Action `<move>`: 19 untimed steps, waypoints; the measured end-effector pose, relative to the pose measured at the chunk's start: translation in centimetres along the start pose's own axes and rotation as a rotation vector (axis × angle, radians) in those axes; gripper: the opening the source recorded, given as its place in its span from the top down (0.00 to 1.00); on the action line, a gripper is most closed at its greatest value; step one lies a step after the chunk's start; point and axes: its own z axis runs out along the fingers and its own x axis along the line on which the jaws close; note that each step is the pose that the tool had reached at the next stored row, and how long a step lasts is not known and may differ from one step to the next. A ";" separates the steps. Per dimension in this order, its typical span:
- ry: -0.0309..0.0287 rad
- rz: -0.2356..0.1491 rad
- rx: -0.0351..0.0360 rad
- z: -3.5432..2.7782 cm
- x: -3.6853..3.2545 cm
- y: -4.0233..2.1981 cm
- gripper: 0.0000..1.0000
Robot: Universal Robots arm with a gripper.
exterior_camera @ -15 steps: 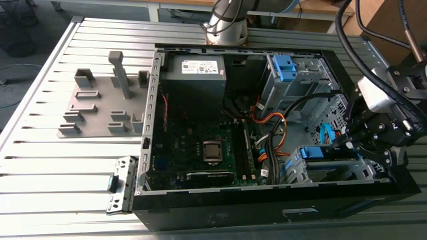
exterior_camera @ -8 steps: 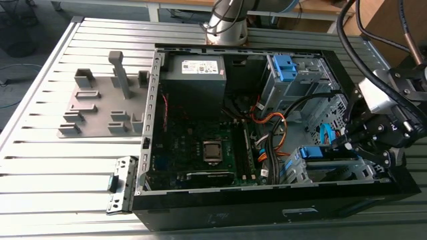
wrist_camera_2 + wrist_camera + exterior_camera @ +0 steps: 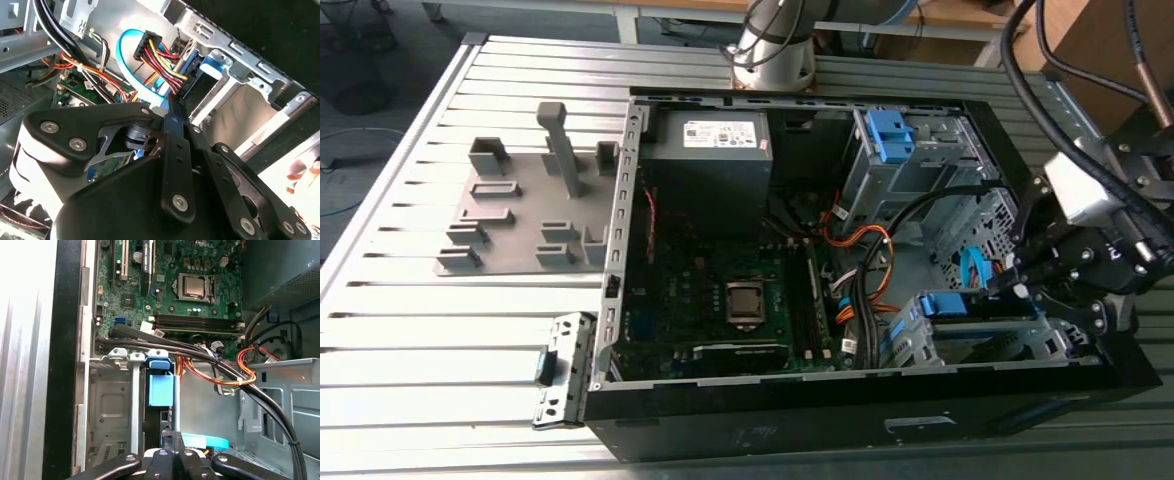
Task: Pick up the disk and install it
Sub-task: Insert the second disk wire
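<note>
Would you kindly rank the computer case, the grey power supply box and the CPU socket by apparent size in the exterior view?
Largest to smallest:
1. computer case
2. grey power supply box
3. CPU socket

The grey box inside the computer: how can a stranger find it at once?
Look into the open black computer case in the exterior view. Beyond the green circuit board sits the grey box, the biggest block inside, with a white sticker on top.
</note>
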 end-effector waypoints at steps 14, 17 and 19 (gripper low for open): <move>-0.0010 0.001 -0.0032 -3.13 -0.46 -0.84 0.89; -0.0009 0.001 -0.0033 -4.36 -0.67 -0.71 0.89; -0.0009 0.001 -0.0032 -4.63 -0.71 -0.68 0.89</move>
